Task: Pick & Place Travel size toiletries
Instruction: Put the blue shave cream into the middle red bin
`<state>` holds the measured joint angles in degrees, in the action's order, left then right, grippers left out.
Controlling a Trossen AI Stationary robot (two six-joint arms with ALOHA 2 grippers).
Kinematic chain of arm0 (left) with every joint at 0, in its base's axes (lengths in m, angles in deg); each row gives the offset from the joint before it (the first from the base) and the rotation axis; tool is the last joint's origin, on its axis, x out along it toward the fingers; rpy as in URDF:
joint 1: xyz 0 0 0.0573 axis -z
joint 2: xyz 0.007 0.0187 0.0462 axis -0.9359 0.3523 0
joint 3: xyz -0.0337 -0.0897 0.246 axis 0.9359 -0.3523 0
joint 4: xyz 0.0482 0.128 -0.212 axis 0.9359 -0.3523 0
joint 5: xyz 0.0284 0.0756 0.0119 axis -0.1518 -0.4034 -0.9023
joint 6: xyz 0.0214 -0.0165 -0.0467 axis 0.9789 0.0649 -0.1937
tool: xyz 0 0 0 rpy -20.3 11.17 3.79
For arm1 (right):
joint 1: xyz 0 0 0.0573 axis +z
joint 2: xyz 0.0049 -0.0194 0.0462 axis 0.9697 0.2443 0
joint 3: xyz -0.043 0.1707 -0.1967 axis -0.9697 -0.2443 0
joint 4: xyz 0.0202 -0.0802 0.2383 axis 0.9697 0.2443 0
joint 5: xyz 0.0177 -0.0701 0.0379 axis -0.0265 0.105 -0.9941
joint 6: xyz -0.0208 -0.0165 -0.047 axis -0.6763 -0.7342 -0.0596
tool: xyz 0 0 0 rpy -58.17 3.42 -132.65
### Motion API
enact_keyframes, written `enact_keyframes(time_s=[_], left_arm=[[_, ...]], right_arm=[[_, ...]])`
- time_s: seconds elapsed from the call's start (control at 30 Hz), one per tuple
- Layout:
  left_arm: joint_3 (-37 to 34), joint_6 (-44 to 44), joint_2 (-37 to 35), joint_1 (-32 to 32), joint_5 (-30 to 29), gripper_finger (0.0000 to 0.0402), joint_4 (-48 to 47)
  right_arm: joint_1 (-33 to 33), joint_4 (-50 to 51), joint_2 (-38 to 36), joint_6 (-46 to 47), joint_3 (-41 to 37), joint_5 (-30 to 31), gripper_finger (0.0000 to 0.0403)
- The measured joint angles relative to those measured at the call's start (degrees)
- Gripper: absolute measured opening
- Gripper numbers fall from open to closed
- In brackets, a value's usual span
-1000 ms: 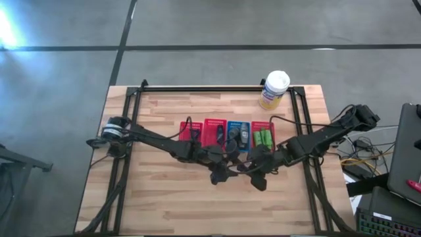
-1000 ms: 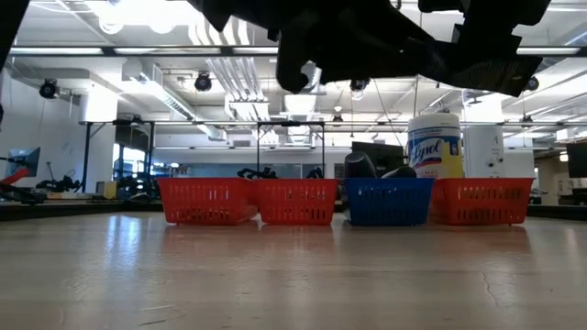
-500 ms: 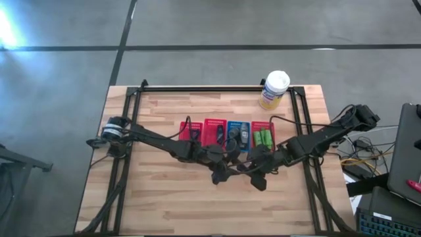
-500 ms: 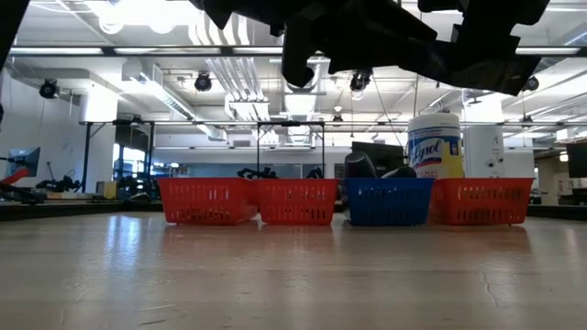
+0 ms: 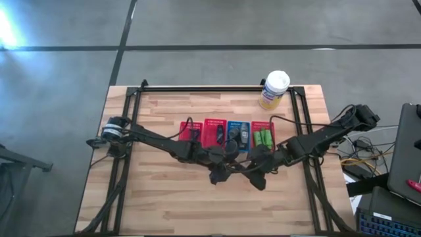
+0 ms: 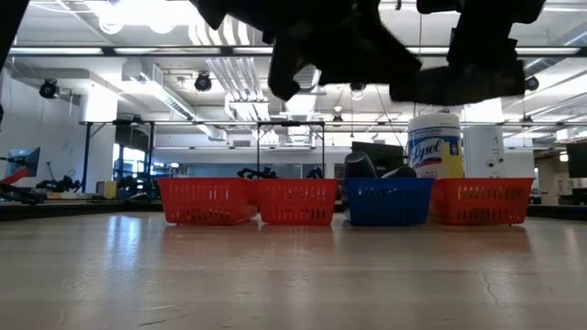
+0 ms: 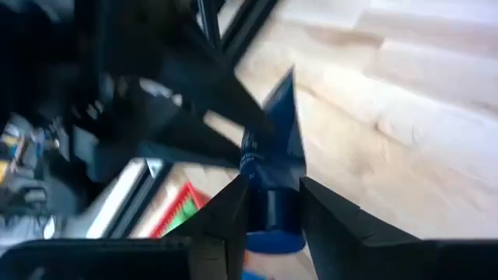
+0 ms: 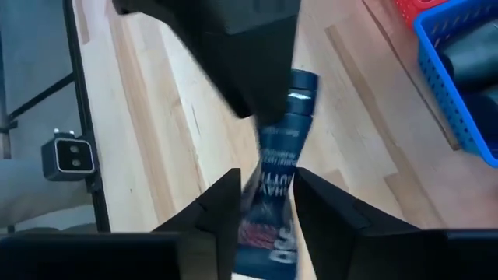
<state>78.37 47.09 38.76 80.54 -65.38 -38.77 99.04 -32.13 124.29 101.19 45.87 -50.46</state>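
A dark tube with white lettering is pinched by both the left gripper and right gripper.

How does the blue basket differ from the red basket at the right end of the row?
The blue basket holds dark tubes, which top its rim; the red basket holds green bottles, none topping its rim. The blue basket sits inside the row, the red basket ends it. Both are same-sized mesh. In front of them, the left end effector and right end effector both grip one dark tube.
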Motion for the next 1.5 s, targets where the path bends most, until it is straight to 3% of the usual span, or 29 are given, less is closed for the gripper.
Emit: enact_keyframes(time_s=[0.33, 0.5, 0.67, 0.83, 0.9, 1.07, 1.17, 1.33, 1.5], left_arm=[[-0.3, -7.9, -1.2, -0.1, -10.3, 0.0067, -7.4], [-0.5, -15.3, -1.5, -0.1, -6.6, 0.0046, -11.3], [-0.5, -39.6, -0.2, -0.7, -5.3, 0.0073, -11.9], [1.1, -68.3, 2.0, -1.9, -6.9, 0.0149, -11.8], [3.3, -74.2, 3.5, -1.8, -7.0, 0.0181, -11.2], [11.3, -81.1, 9.2, -1.0, -6.8, 0.0246, -17.1], [16.4, -82.2, 13.0, -0.5, -6.5, 0.0266, -23.5], [20.3, -79.8, 15.7, 0.9, -5.4, 0.0263, -32.1], [19.1, -80.9, 12.1, 1.9, -9.1, 0.0246, -34.7]], right_arm=[[0.2, 2.3, -3.0, 2.1, 1.6, 2.8, 0.0179], [0.7, 8.5, -4.2, 4.5, 2.1, 5.5, 0.0202], [3.0, 18.3, -4.0, 11.5, 2.1, 7.3, 0.0222], [6.1, 30.6, -4.9, 26.7, 2.1, 10.1, 0.0240], [7.9, 34.6, -5.5, 32.0, 2.1, 10.1, 0.0248], [12.3, 40.0, -6.7, 42.0, 2.1, 10.4, 0.0262], [14.6, 39.9, -6.8, 43.5, 2.1, 10.3, 0.0263], [17.5, 35.7, -6.6, 40.8, 1.7, 9.9, 0.0248], [18.0, 32.9, -6.5, 41.2, 0.2, 9.9, 0.0232]])
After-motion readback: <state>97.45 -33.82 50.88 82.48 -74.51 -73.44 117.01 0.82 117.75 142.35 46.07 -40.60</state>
